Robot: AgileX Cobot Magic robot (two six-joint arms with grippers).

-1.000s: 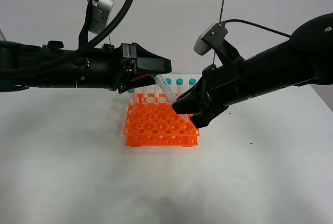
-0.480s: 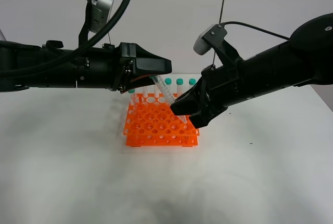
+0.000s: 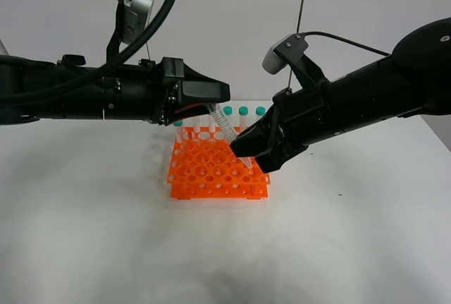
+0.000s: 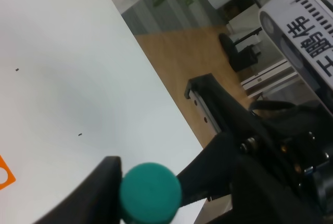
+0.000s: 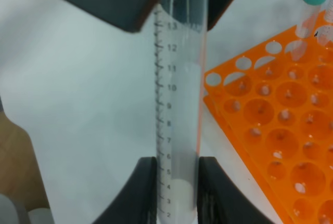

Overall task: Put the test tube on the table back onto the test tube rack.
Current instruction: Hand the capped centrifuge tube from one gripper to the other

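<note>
**Tube up in the air over the rack, both arms on it**

Nearest the high camera, the table [image 3: 106, 233] is plain white all the way up to the test tube rack [image 3: 211, 170], bright orange and sitting dead centre.

Over the rack's 3 o'clock side comes the right gripper [image 3: 239, 147], reaching in from 3 o'clock, and it's clamped tight on the lower end of the test tube [image 3: 225, 124]. The right wrist view makes it plain, with a dark finger on either side of the clear barrel. So the tube is off the table, held above the rack and leaning up toward 11 o'clock.

Up at the top end, the left gripper [image 3: 217, 101] arrives from 9 o'clock, its jaws narrowed on either side of the teal cap [image 4: 151, 193]. One finger [image 4: 101, 187] sits right against that cap. Whether the pair actually pinch it I cannot tell, as the other finger is poorly shown.

Farthest back, at the rack's 12 o'clock edge, more teal-capped tubes [image 3: 243, 111] stand upright in their holes.
</note>
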